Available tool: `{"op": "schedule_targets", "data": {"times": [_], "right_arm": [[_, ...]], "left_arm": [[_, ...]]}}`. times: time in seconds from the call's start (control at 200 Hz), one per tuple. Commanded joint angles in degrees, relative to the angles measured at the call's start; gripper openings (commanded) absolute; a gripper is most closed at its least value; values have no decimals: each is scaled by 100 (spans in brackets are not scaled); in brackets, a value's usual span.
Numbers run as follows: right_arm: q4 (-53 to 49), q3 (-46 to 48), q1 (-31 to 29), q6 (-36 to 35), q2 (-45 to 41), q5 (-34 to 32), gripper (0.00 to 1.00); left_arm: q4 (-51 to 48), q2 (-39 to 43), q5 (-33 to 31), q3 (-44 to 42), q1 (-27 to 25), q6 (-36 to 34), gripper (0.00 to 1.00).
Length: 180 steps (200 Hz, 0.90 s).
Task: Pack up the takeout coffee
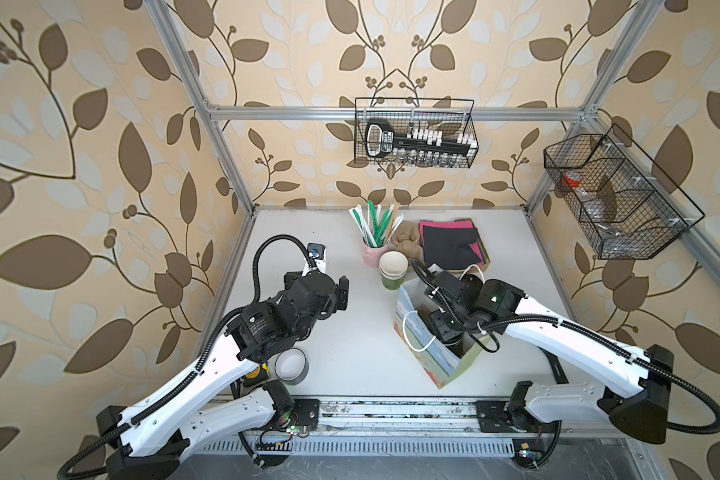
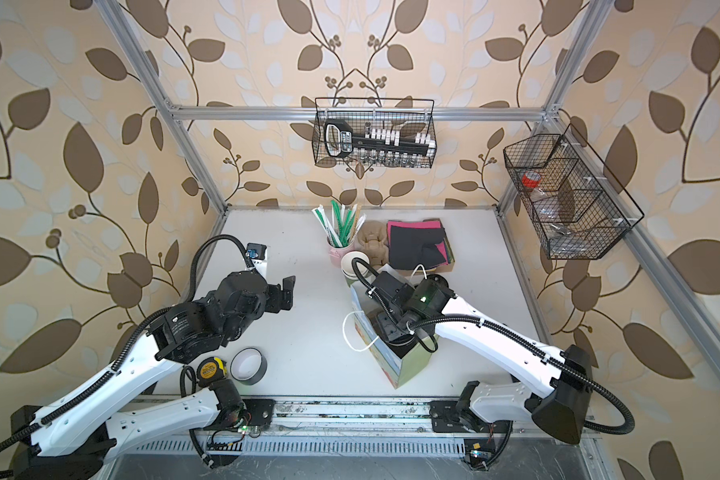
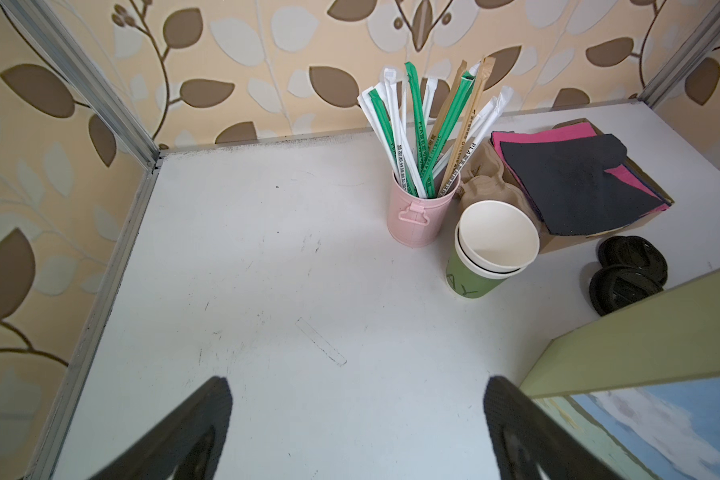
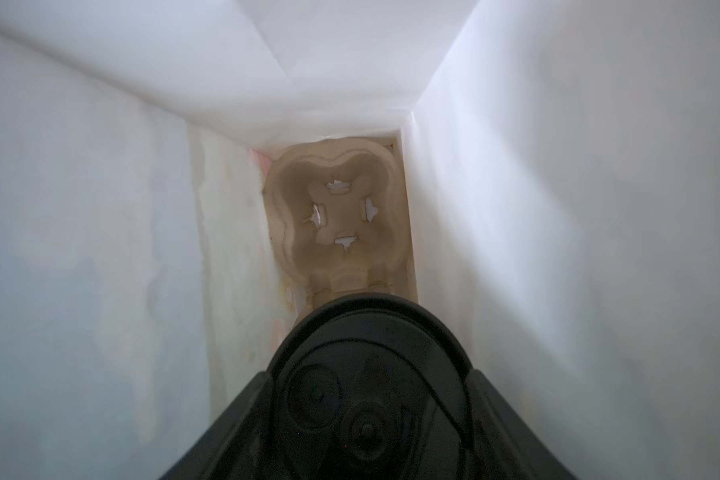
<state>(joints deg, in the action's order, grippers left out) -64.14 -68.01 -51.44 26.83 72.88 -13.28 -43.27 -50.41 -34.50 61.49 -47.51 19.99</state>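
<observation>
The coffee (image 4: 371, 353) hangs inside the bag (image 1: 443, 365). Its black lid is pinched on both sides by the fingers (image 4: 242, 419) of the right gripper (image 4: 371, 376), which reaches down through the bag's mouth. On the bag's floor below lies a pulp carrier (image 4: 341, 216). Its one visible slot is empty, and the lid hides the rest. Whether the cup touches the carrier cannot be told.

The left gripper (image 3: 356, 415) hovers over the table (image 1: 350, 340) with its fingers spread wide and nothing between them. In both top views the bag stands at about 4 o'clock from it.

At 11 o'clock from the bag, just beside its corner, is a stack of green cups (image 1: 393, 270); the top cup is white inside and empty. At 11 o'clock from the cups stands a pink bucket (image 3: 420, 220) filled with wrapped straws (image 3: 412, 133) in white, green and brown. At the bag's 12 o'clock lie black and pink napkins (image 1: 449, 245). A second carrier (image 1: 404, 245) sits between them and the bucket. Two loose lids (image 3: 630, 266) lie overlapping beside the bag.

A wall basket (image 1: 414, 133) at the table's 12 o'clock holds a black item whose label is too small to read. A side basket (image 1: 624, 208) at 2 o'clock has something red in its farthest compartment.

Several straw wrappers read "PLA". The bottom green cup shows letters that look like "AY".
</observation>
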Motion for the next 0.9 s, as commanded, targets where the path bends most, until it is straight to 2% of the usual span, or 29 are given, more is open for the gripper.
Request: {"op": "schedule_targets", "data": {"times": [0.0,0.17,0.455,0.895], "right_arm": [[-82,67,-24,77,-77,-65,67],[-392,-300,10,8,-43,-141,67],[-1021,-1457,34,-100,21,-166,67],[-1499,-1997,12,-119,123,-238,67]], "left_arm": [[125,14,-13,-42,75,-49,96],[117,-3,-14,-41,75,-48,96],[116,20,-9,-41,75,-50,96],[117,55,-5,-41,75,-50,96]]}}
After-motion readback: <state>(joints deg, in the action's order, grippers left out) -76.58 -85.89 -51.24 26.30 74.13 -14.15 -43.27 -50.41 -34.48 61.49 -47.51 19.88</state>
